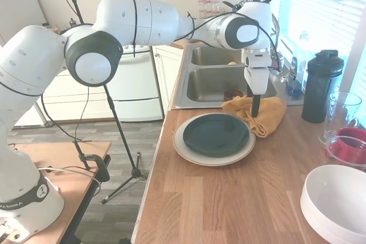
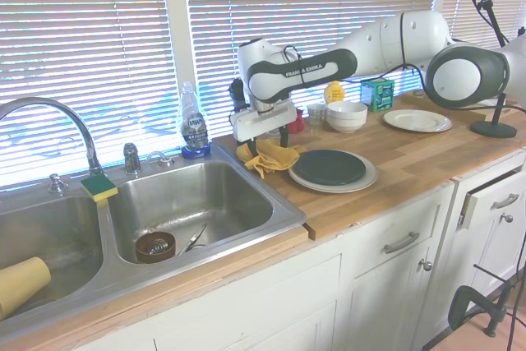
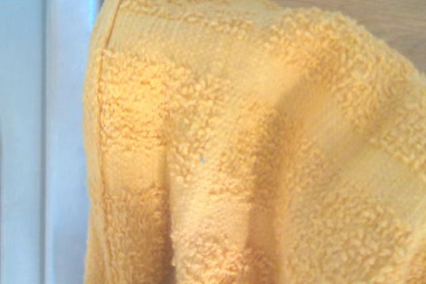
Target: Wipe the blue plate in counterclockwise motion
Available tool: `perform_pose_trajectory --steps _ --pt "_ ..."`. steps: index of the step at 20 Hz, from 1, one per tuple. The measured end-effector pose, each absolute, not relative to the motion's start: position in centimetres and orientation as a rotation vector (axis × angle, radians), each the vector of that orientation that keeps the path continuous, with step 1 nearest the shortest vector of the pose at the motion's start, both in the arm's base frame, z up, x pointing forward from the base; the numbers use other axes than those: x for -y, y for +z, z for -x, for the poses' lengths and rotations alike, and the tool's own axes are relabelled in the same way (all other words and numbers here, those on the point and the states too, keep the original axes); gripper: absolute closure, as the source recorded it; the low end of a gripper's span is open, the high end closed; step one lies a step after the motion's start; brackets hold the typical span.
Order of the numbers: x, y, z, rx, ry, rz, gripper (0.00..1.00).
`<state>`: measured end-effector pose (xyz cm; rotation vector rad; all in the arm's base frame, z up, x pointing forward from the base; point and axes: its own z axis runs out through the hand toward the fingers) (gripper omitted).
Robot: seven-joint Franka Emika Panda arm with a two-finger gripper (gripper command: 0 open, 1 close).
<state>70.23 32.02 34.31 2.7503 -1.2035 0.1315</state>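
Teal-blue glossy plate — the blue plate (image 1: 216, 134) — sits centred on a slightly larger cream plate (image 1: 184, 148) on the butcher-block counter (image 1: 229, 198), just in front of the steel double sink (image 1: 211, 84). Its surface looks bare and dry; nothing rests on it.

Yellow terry cloth (image 1: 263, 112) lies bunched on the counter at the plate's far-right side, between the plates and the sink edge. One fold appears to overlap the cream plate's rim; contact with the blue plate cannot be confirmed.

Gripper (image 1: 255, 108) points straight down into the cloth. Dark fingers reach the fabric, but whether they are spread or pinching it cannot be told from either exterior view. Wrist view is filled by the cloth's looped pile at close range, with a strip of sink steel (image 3: 40, 131) along one side and wood grain at a corner.

Other items on the counter:
- black shaker bottle (image 1: 320, 87), right of the cloth
- clear glass (image 1: 342, 112) and a red container (image 1: 349, 144), further right
- large white bowl (image 1: 337, 204), near right corner
- dish soap bottle (image 2: 194, 125) behind the sink by the window
- green-and-yellow sponge (image 2: 99, 187) near the faucet (image 2: 57, 121)
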Motion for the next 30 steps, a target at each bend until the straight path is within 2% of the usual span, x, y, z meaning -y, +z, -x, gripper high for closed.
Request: perform_pose_trajectory --steps 23,30 --pt "-32.6 35.4 -70.1 1.198 0.147 -2.777 1.00" --pt "-32.5 37.5 -69.8 1.199 0.183 -2.804 1.00"
